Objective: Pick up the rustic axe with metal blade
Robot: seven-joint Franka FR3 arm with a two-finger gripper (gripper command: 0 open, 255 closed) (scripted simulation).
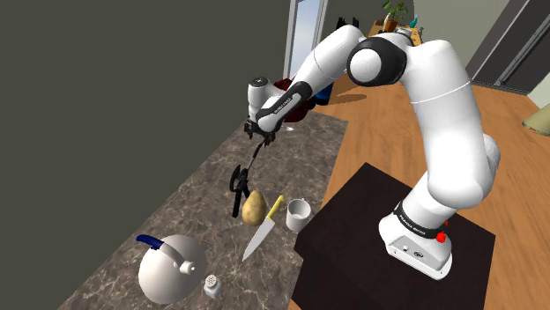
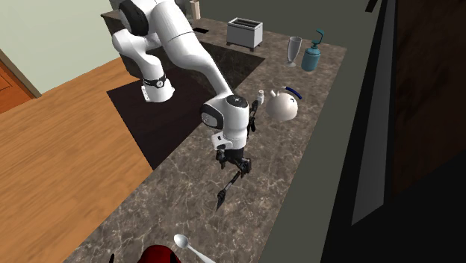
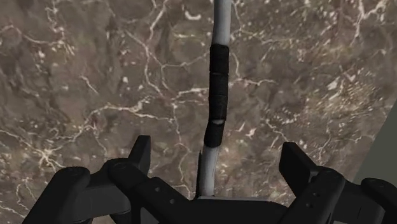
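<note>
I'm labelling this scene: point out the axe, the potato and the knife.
Black-wrapped grey axe point(image 3: 218, 83): wrist view, handle wrap.
Tan oval potato point(image 1: 255, 207): shoulder view, its middle.
Yellow-handled kitchen knife point(image 1: 259, 236): shoulder view, blade.

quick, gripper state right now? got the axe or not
gripper: open, set apart on either side of the axe handle without touching it; holding nothing
</note>
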